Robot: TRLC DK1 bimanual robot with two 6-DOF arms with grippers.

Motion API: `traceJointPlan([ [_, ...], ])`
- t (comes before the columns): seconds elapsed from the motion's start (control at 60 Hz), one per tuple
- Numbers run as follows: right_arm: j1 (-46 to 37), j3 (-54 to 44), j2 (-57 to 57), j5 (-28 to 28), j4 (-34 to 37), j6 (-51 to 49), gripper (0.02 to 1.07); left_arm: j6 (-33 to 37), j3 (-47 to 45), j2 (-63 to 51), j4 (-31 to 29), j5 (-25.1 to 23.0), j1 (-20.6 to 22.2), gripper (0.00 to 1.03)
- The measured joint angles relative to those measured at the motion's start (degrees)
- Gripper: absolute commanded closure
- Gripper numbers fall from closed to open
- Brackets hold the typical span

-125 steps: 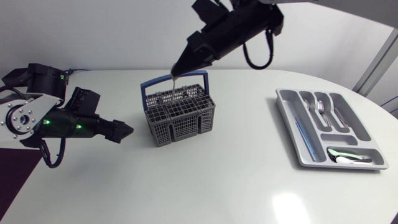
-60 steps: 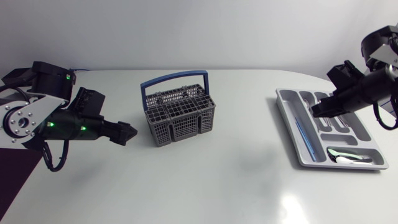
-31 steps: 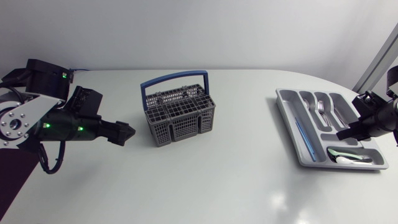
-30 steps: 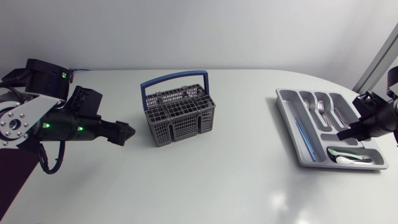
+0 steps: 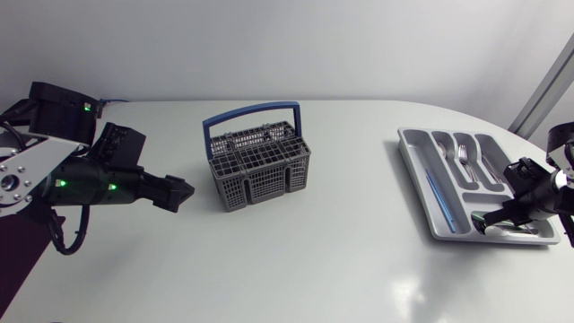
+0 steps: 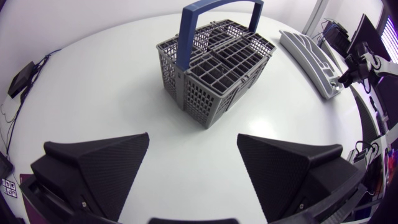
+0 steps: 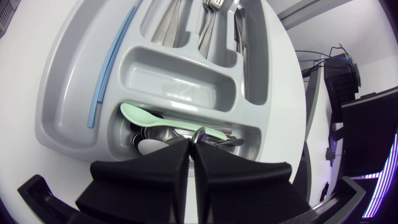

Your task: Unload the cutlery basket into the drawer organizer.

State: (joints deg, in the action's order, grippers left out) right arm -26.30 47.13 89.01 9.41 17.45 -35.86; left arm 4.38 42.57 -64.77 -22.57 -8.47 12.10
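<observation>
Head view: glossy white round-edged table [image 5: 341, 260]. A grey plastic lattice cutlery basket [image 5: 258, 166] with a blue hoop handle stands upright mid-table, with bare table all round it. My left hand [image 5: 179, 191], with its matte black wedge fingers, is held above the table beside the basket, apart from it.

Left wrist view: the left hand's fingers are spread wide with nothing between them, and the basket is ahead.

A smooth grey moulded plastic drawer organizer [image 5: 411, 148] with rounded compartments lies near the table's right edge. My right hand [image 5: 482, 218] is over its near end, at the crosswise compartment.

Right wrist view: the fingers are pressed almost together, pinching the end of a thin shiny metal utensil [image 7: 199, 134] that points into that crosswise compartment. I can't tell what kind it is. A mint-green plastic spoon [image 7: 140, 115] is in the same compartment, under the fingertips. Metal forks [image 7: 214, 12] lie in the long slots, and a thin blue strip [image 7: 111, 65] in the outer long slot. The table edge is close behind the right hand.
</observation>
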Motion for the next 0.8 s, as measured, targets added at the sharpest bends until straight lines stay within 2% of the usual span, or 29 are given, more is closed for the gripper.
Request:
traceJointPlan([
  [0.033,0.1,-0.3,0.2,0.4,-0.4,0.0,0.81,-0.1,0.0,0.0,-0.1,0.0,0.0,0.04],
  [0.067,0.4,-0.9,0.2,0.7,-1.1,0.0,0.62,-0.1,-0.1,0.0,-0.1,0.0,0.0,0.04],
  [0.083,0.5,-1.1,0.2,0.9,-1.3,0.0,0.49,-0.1,-0.1,0.0,-0.1,0.0,0.0,0.04],
  [0.133,1.1,-1.8,0.2,1.4,-1.7,0.0,0.25,-0.1,-0.4,0.2,-0.2,0.0,0.0,0.04],
  [0.183,1.5,-2.7,0.2,1.6,-2.5,0.0,0.07,-0.1,-0.7,0.5,-0.5,0.0,0.0,0.04],
  [0.467,3.4,-4.8,-4.7,1.7,-3.9,0.0,0.06,-0.1,-1.1,3.1,-1.2,0.5,0.0,0.04],
  [0.8,9.2,-9.1,-18.3,-2.9,-7.7,2.8,0.06,-0.1,-3.1,7.3,-2.1,1.9,-0.2,0.04],
])
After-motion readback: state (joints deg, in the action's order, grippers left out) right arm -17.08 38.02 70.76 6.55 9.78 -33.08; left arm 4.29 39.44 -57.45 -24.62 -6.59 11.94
